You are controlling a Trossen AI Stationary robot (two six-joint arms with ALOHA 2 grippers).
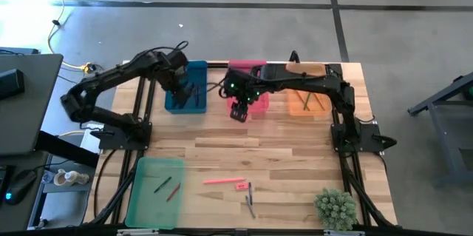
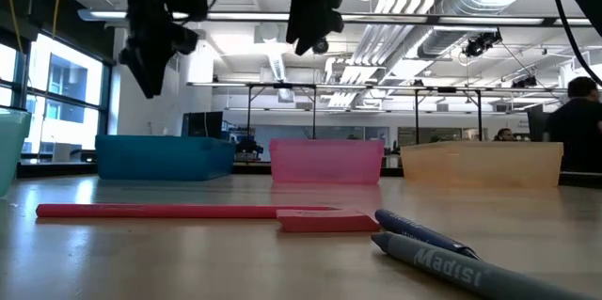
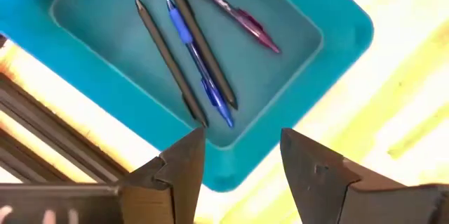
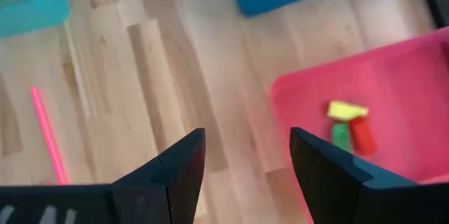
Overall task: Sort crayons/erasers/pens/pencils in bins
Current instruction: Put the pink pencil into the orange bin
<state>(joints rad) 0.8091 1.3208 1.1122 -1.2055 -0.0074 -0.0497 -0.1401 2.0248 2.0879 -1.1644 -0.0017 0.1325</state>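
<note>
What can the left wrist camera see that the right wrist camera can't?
Only the left wrist view looks inside the blue bin: four pens lie in it, seen past the open jaws of the left gripper. Only the right wrist view shows the pink bin holding three erasers, and a pink pencil on the table, past the right gripper. Both show the blue bin and the wooden table.

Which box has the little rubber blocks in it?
The pink bin, the middle one of the three along the table's far edge. It holds yellow, green and red erasers. The blue bin beside it holds pens instead.
</note>
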